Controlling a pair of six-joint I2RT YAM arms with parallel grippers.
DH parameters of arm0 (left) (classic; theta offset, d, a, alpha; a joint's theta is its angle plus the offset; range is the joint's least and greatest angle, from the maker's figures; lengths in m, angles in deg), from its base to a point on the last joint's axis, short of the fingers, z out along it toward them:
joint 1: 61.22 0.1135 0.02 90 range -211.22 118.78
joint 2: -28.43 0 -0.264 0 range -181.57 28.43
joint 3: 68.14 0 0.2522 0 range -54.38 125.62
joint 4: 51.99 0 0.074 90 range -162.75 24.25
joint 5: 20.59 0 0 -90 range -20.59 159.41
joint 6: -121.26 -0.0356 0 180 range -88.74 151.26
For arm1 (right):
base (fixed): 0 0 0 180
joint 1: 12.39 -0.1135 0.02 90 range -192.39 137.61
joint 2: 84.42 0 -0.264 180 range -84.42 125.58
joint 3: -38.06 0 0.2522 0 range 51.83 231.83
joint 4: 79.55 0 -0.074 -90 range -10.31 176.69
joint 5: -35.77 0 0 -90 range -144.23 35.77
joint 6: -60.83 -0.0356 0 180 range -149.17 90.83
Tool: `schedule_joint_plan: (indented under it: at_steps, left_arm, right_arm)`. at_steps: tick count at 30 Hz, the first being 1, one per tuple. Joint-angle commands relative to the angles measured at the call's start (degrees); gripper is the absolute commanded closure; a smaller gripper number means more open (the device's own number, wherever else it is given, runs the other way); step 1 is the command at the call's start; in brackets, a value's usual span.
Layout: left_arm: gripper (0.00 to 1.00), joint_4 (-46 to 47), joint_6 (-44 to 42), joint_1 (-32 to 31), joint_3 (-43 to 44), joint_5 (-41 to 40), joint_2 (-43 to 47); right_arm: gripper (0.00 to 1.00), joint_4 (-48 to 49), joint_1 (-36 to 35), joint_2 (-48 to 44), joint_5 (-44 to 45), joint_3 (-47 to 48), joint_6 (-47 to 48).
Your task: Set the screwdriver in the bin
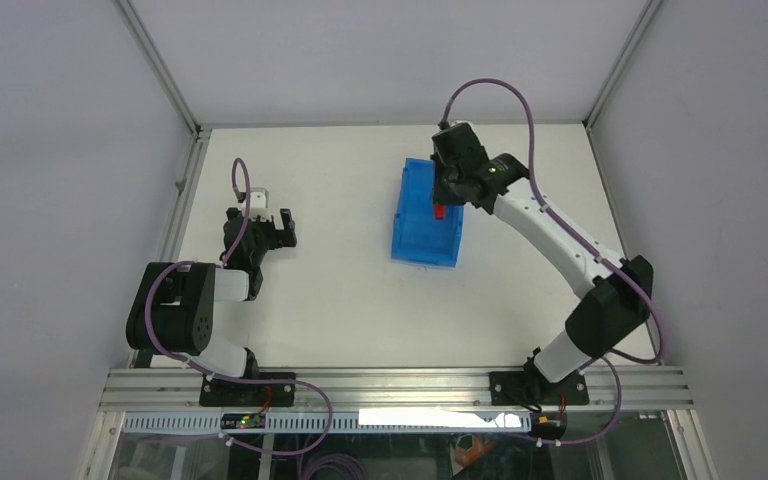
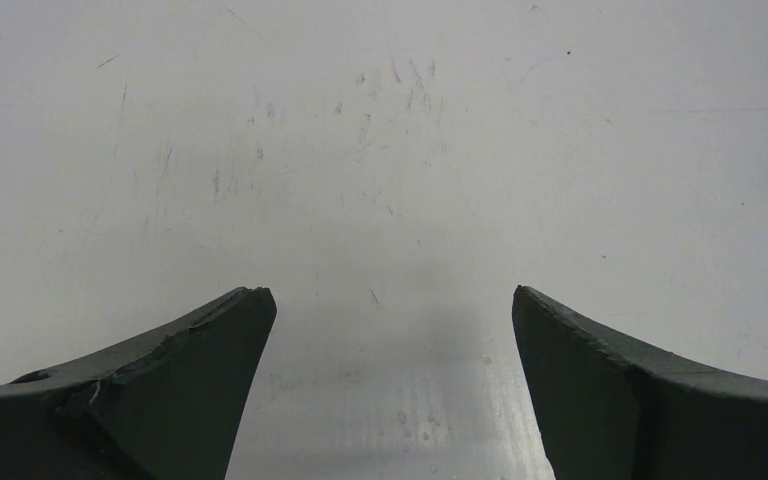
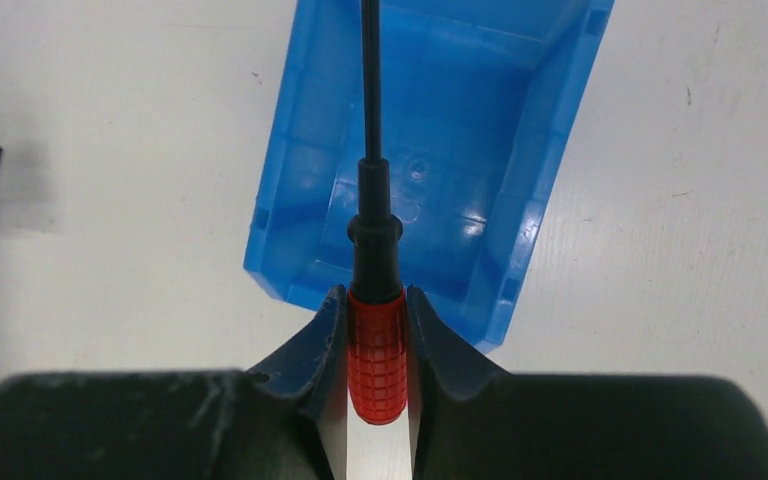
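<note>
We see the right gripper (image 3: pixel 376 300) clamping the small red-handled screwdriver (image 3: pixel 377 360) over the bright blue plastic bin (image 3: pixel 460 120), upper centre. Our left gripper (image 2: pixel 390 295) gapes wide.

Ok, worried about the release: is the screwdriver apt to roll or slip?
The screwdriver looks rigid; its round red handle would probably roll on a flat surface. The gridded handle, pinched in the right gripper, seems unlikely to slip. Tall walls on the blue bin should likely contain any rolling.

Bright even overhead light, soft shadows, sharp focus
</note>
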Motion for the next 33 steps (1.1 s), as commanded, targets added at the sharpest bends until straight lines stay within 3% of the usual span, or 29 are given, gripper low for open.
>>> schedule_joint_plan:
  at_steps: [1,14,18,20,27,33]
  left_arm:
    - [0.01,1.5,0.9,-0.6,0.1,0.6,1.4]
    - [0.01,1.5,0.9,-0.6,0.1,0.6,1.3]
    - [0.01,1.5,0.9,-0.7,0.1,0.6,1.4]
    - [0.01,1.5,0.9,-0.7,0.1,0.6,1.3]
    - [0.01,1.5,0.9,-0.6,0.1,0.6,1.3]
    - [0.01,1.5,0.9,-0.7,0.1,0.6,1.3]
  right_arm:
    - [0.86,3.2,0.0,6.4,1.9,2.2,-1.5]
    - [0.73,9.3,0.0,24.6,1.2,-0.1,-5.7]
    - [0.61,8.5,0.0,26.6,1.5,1.2,-5.6]
    - [0.52,7.7,0.0,26.1,1.6,1.9,-5.2]
    - [0.46,6.2,0.0,17.2,2.5,4.0,-3.1]
    - [0.28,5.9,0.0,5.1,5.6,2.0,0.9]
